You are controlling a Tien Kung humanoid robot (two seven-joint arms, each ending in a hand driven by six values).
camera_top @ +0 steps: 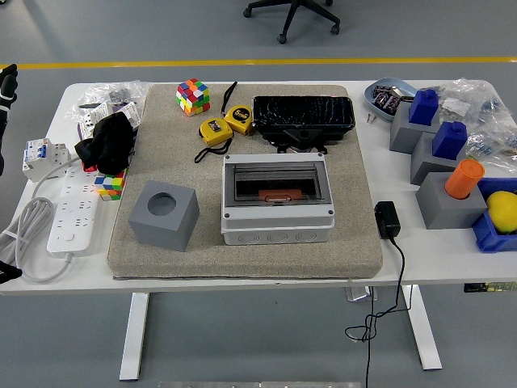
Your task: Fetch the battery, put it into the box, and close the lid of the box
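Note:
The white box (277,202) sits in the middle of the beige mat (242,242). Its smoky see-through lid (276,182) lies flat over it, and an orange-brown object (276,195) shows through. Several batteries (386,99) lie in a blue dish (378,87) at the table's far right. Only a black sliver of my left hand (6,82) shows at the picture's left edge, far from the box. My right hand is out of the picture.
A grey block with a round hole (164,213), two yellow tape measures (224,124), a black case (303,118) and a colour cube (193,96) share the mat. A power strip (71,208) lies left. A black adapter (386,219) and grey-blue blocks (436,137) stand right.

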